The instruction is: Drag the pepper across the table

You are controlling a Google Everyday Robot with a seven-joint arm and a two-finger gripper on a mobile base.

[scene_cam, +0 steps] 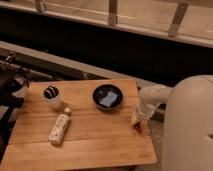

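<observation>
Gripper sat at table right edge, mid-right of frame, over pepper; claw state: cannot tell. Best press lightly & pull slow leftward, avoiding bowl.

We see the table carrying 1 bowl, 1 cup, 1 bottle, the pepper at its right edge under the gripper.

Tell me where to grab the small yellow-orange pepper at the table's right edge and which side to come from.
Grip the small yellow-orange pepper across its thicker yellow upper part, probably from above. It tapers toward the reddish end, which would likely slip. It lies at the right edge of the light-brown wooden plank table, and the gripper sits directly over it there, so a top approach looks clearest.
</observation>
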